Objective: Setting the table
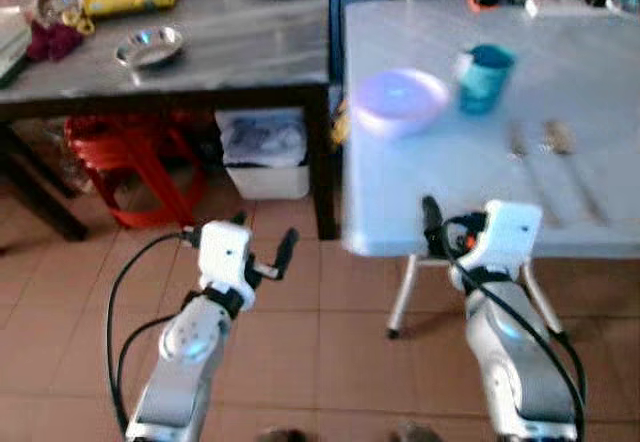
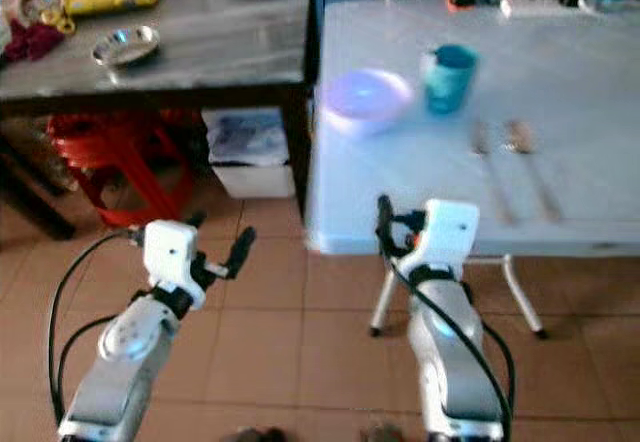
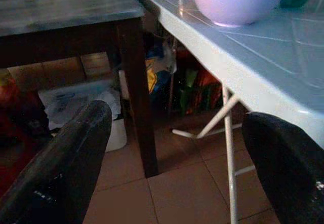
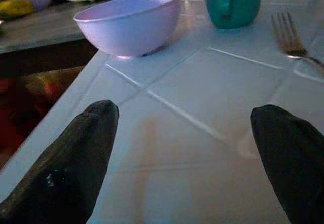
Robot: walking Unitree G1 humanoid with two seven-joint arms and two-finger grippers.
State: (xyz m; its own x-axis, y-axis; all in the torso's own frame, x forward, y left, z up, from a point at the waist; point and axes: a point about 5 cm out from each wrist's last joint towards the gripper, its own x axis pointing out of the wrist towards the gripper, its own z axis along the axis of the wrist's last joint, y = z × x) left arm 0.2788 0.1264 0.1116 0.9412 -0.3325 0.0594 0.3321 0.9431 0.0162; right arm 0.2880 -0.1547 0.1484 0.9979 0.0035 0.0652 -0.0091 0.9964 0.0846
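On tiled table (image 1: 560, 92), round lilac bowl (image 1: 400, 100)

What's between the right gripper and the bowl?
Nothing visible. The right gripper is open at the table's near edge, and only bare tabletop lies up to the bowl. Cup and fork sit off to its right.

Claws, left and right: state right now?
Left claw: open, holding nothing, over the floor beside the white table.
Right claw: open, holding nothing, at the table's near edge.
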